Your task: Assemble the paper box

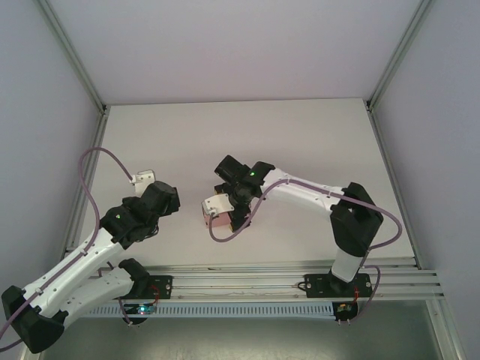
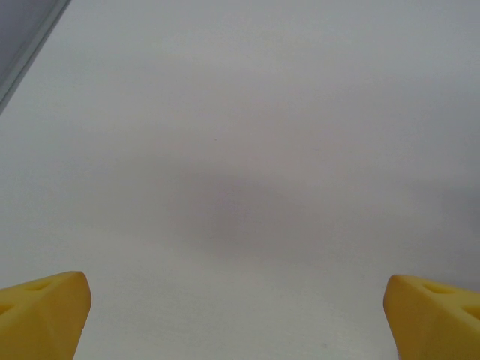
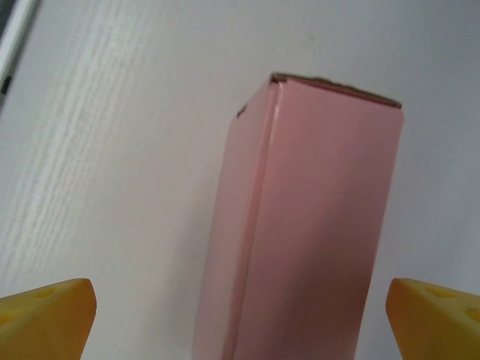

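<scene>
The paper box (image 3: 307,225) is a small closed pink card box lying flat on the white table, its far end flap a little uneven. In the right wrist view it runs lengthwise between the two yellow fingertips (image 3: 45,315) of my right gripper (image 3: 240,322), which stands wide open around it; neither fingertip visibly touches the card. From above, the box (image 1: 212,211) pokes out to the left under the right gripper (image 1: 223,204), left of the table's middle. My left gripper (image 1: 154,196) hovers to the left of it, apart from the box. It is open (image 2: 238,315) over bare table.
Purple cables loop from both arms, one (image 1: 225,234) hanging just in front of the box. Metal frame posts (image 1: 90,161) and grey walls bound the table on the left and right. A rail (image 1: 285,274) runs along the near edge.
</scene>
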You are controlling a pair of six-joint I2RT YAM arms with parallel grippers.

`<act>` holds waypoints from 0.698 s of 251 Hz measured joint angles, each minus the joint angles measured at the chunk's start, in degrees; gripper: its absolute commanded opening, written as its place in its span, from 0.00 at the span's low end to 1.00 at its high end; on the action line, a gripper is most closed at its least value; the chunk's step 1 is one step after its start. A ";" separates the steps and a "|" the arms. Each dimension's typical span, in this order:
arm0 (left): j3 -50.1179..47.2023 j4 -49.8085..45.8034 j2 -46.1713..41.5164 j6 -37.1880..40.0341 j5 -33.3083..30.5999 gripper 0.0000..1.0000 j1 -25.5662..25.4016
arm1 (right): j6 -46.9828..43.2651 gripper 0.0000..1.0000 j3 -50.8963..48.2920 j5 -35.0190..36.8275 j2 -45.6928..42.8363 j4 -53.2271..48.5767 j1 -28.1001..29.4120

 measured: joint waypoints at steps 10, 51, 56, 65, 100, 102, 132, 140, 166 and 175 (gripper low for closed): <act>-0.28 0.37 -0.20 0.42 0.59 1.00 0.02 | 0.33 0.97 0.42 1.05 0.90 0.02 0.04; -0.87 1.68 -1.46 1.53 2.40 1.00 0.02 | 1.73 0.89 1.60 4.79 3.74 -0.20 0.52; -0.87 1.79 -1.64 1.68 2.56 1.00 0.02 | 1.70 0.88 1.70 5.20 3.98 -0.24 0.63; -0.87 1.95 -1.84 1.88 2.82 1.00 0.02 | 1.99 0.85 1.86 5.84 4.42 -0.26 0.70; -0.90 2.73 -2.08 2.60 4.02 1.00 0.02 | 3.39 0.51 1.97 7.65 5.31 -0.26 0.81; -0.90 2.78 -2.08 2.60 4.09 1.00 0.02 | 3.37 0.50 1.97 7.65 5.33 -0.26 0.81; -0.90 3.21 -2.05 2.97 4.87 1.00 0.02 | 4.09 0.43 2.19 8.92 5.33 0.00 0.81; -0.90 3.34 -2.05 3.06 5.14 1.00 0.02 | 4.44 0.42 2.19 9.20 5.33 0.13 0.81; -0.90 3.76 -2.01 3.67 5.84 1.00 0.02 | 4.87 0.39 2.19 10.54 5.18 0.52 0.81; -0.90 3.85 -1.99 3.87 6.01 1.00 0.02 | 4.92 0.38 2.14 11.06 4.94 0.74 0.81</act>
